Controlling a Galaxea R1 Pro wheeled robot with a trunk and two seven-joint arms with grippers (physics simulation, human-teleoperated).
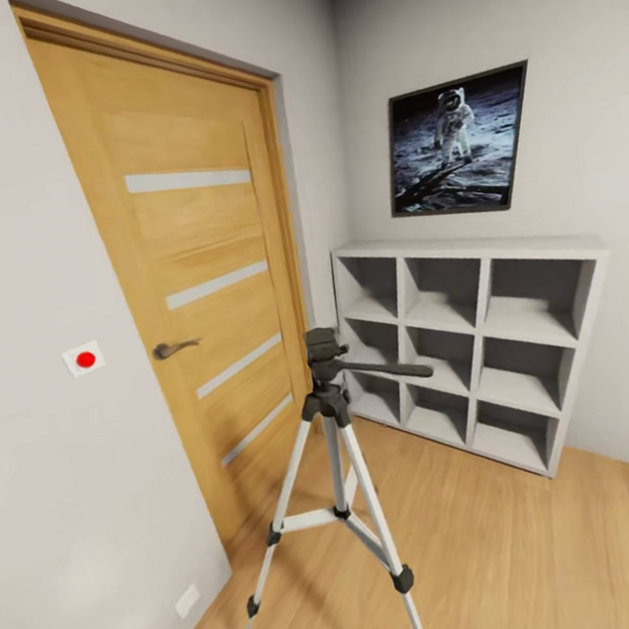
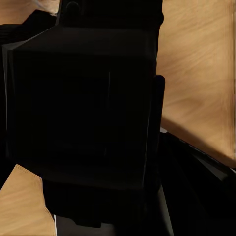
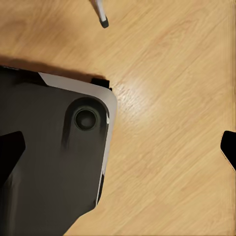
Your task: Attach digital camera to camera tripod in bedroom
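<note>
The camera tripod [image 1: 334, 452] stands on the plank floor in front of the wooden door [image 1: 198, 271]. Its silver legs are spread and its black head [image 1: 325, 353] is bare, with the pan handle pointing right. A black boxy body, the digital camera [image 2: 78, 98], sits very close in the left wrist view, with my left gripper [image 2: 88, 162] shut on it. A dark finger [image 2: 157, 113] runs along its side. My right gripper [image 3: 119, 150] is open over the floor, with nothing between its fingers. One tripod foot [image 3: 103, 19] shows past it.
The bedroom has pale grey walls. A white cube shelf [image 1: 480, 351] stands against the far wall under an astronaut picture [image 1: 458, 141]. A red-dot wall switch [image 1: 84, 359] sits left of the door. My dark base [image 3: 49, 162] lies below the right gripper.
</note>
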